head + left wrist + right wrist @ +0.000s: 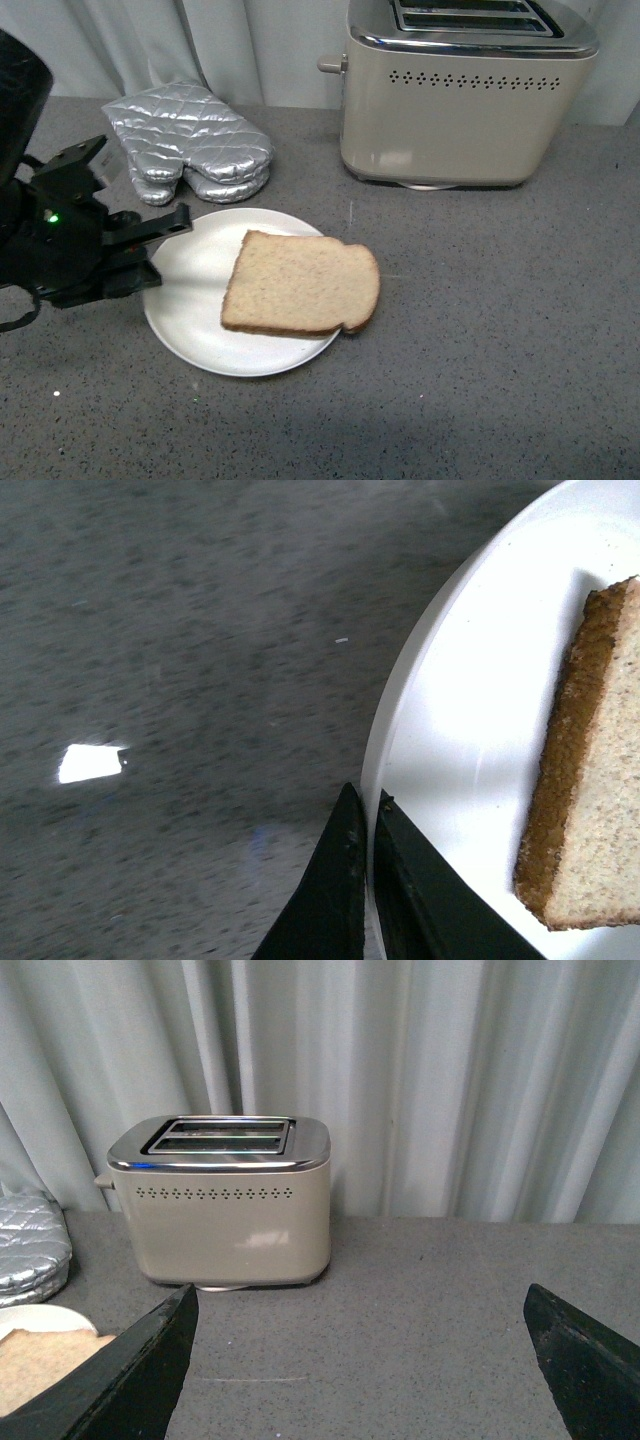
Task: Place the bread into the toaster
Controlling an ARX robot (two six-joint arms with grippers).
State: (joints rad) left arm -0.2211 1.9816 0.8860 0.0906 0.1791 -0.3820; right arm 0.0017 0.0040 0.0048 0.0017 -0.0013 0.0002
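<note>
With the bread lying across the plate, overhanging its rim, the left gripper, closed together at the plate's opposite rim, held the plate, while the right gripper gaped apart.
</note>
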